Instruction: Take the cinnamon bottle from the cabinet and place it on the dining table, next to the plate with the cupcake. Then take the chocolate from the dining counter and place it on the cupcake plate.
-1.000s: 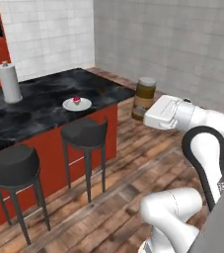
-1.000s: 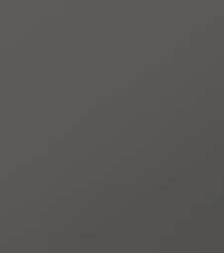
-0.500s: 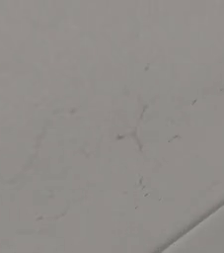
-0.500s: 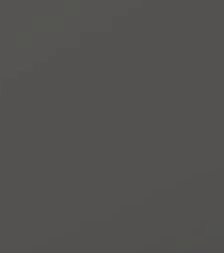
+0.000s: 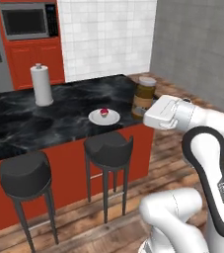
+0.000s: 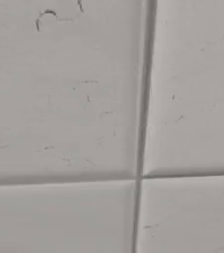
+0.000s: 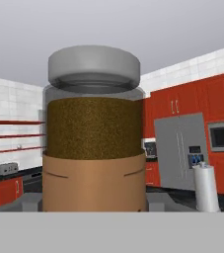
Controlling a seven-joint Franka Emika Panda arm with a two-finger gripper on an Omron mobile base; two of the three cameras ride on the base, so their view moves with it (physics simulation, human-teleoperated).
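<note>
The cinnamon bottle (image 5: 144, 97) stands upright in the grasp of the end effector (image 5: 145, 114), held out above the right end of the black marble counter (image 5: 59, 121) in the left base view. It is a glass jar filled with brown powder, with a tan label around its lower part and a grey lid on top. The white hand of the arm sits directly to the right of the bottle, and its fingers are hidden behind the bottle and the hand. In the hand view the cinnamon bottle (image 7: 93, 133) stands upright, very close, between the fingers; the end effector (image 7: 93, 202) is clenched on its labelled lower part, with a grey finger (image 7: 28, 201) showing at the bottle's left side.

To the left of the bottle on the counter lies a white plate (image 5: 104, 117) with a small cupcake (image 5: 103, 113) on it; bottle and plate are near but apart. Further left stands a white paper towel roll (image 5: 42, 85). 2 dark stools (image 5: 108, 146) stand against the counter's red front. A microwave (image 5: 27, 20) sits in the red cabinets behind.

The right base view shows pale grey wall tiles (image 6: 64, 89) at close range.
</note>
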